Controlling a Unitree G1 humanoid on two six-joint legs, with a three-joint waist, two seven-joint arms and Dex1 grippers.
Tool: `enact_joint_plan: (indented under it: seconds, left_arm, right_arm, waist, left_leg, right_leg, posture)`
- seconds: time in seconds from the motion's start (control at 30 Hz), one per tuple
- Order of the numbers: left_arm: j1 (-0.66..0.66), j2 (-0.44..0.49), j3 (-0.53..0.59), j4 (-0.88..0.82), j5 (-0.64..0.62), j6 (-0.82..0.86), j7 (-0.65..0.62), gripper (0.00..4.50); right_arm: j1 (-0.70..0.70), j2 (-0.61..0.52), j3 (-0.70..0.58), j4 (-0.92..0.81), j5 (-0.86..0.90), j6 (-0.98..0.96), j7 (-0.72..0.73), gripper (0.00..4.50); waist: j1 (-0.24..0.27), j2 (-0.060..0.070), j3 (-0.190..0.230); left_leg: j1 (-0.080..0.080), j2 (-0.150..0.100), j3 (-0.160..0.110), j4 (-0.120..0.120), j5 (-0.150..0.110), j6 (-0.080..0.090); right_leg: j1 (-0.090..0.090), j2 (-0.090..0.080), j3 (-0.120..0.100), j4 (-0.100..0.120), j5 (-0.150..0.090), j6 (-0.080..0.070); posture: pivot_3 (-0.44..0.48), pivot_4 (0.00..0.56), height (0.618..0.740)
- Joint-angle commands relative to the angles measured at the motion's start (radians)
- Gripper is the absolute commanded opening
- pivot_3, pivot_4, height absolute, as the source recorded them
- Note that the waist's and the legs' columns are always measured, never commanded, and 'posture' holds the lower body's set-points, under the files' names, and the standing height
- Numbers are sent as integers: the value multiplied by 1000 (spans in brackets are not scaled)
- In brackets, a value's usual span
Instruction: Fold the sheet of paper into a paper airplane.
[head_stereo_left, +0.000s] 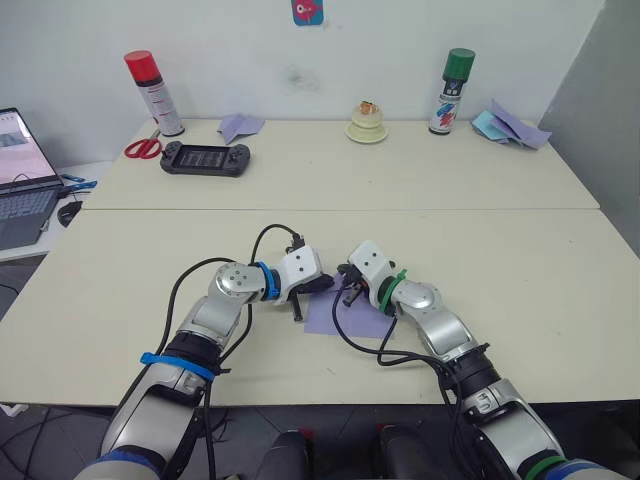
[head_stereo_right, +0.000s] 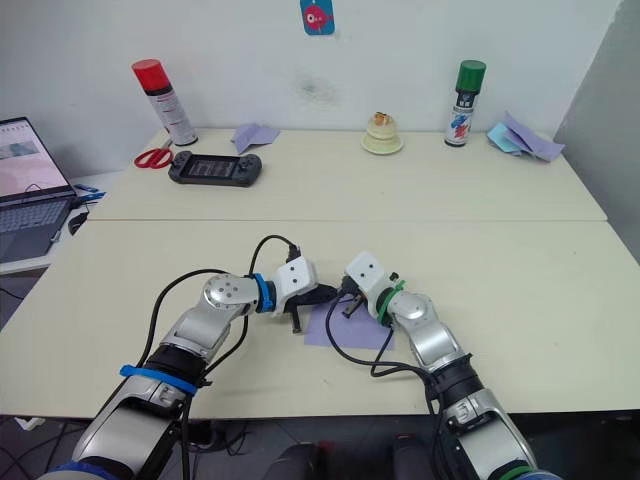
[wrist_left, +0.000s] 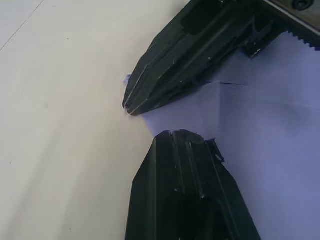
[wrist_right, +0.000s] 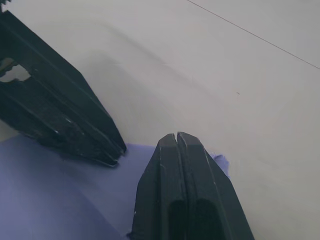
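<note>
The sheet of paper (head_stereo_left: 330, 318), lavender and lying flat near the front edge of the near table, shows one folded layer with a crease (wrist_left: 220, 100). My left gripper (head_stereo_left: 328, 288) is shut, its tip (wrist_left: 172, 134) resting at the paper's far edge. From the other side my right gripper (head_stereo_left: 347, 290) is also shut, and its tip (wrist_right: 177, 136) sits on the same far corner of the paper (wrist_right: 50, 200). The two tips nearly touch each other. Neither holds the paper between its fingers. The paper airplane's pointed shape is not in view.
On the far table are a black game console (head_stereo_left: 205, 157), red scissors (head_stereo_left: 143, 148), a red-capped spray can (head_stereo_left: 155, 92), a small lavender folded paper (head_stereo_left: 240, 125), a small cake-like object (head_stereo_left: 367, 122), a green-capped can (head_stereo_left: 452, 90) and loose papers (head_stereo_left: 510, 127). A laptop (head_stereo_left: 22, 180) stands at the left.
</note>
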Motion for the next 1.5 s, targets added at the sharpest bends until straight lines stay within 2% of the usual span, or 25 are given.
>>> enact_joint_plan:
  seconds: [0.03, 0.2, 0.3, 0.57, 1.0, 1.3, 1.5]
  left_arm:
    - [34, 5, -36, 41, 43, 11, -15, 31]
    - [29, 4, -35, 54, 42, 5, -13, 31]
    - [26, 2, -32, 59, 40, 6, -11, 31]
    - [14, -7, -23, 63, 31, 17, -8, 31]
    - [-40, -24, -1, 50, 19, 24, -26, 31]
    - [-64, -28, -5, 97, 35, 4, -24, 31]
    - [-39, 8, -12, 113, 48, -16, -53, 31]
  right_arm:
    - [18, -33, -43, 55, -22, 48, -57, 0]
    - [14, -22, -70, 62, -21, 7, -124, 0]
    - [17, 3, -97, 27, 15, -94, -143, 0]
    - [60, 5, -100, -71, 58, -258, -77, 0]
    - [68, -2, -34, -45, 36, -162, 40, 0]
    - [64, -21, -12, -28, 9, -31, 44, 0]
    - [72, -26, 3, -41, 9, 4, 51, 0]
  waist:
    - [1, 0, -1]
    - [6, 0, -2]
    - [6, 0, -2]
    - [6, 0, -2]
    - [8, 0, 0]
    - [8, 0, 0]
    - [8, 0, 0]
  left_leg:
    - [0, 0, 0, 0, 0, 0]
    - [0, 0, 0, 0, 0, 0]
    - [0, 0, 0, 0, 0, 0]
    - [-1, 0, 0, 0, 0, 0]
    - [-2, 0, 0, 0, 0, 0]
    - [-2, 0, 0, 0, 0, 0]
    - [-1, 0, 0, 0, 0, 0]
  right_leg:
    - [0, 0, 0, 0, 0, 0]
    - [0, 0, 0, 0, 0, 0]
    - [0, 0, 0, 1, 0, 0]
    - [-1, 0, 0, 1, 0, 0]
    - [-2, 0, 0, 1, 0, 0]
    - [-2, 0, 0, 1, 0, 0]
    - [-1, 0, 0, 1, 0, 0]
  posture:
    - [0, 150, 722]
    - [0, 150, 722]
    - [0, 150, 722]
    - [0, 150, 722]
    - [0, 150, 722]
    - [0, 150, 722]
    - [0, 150, 722]
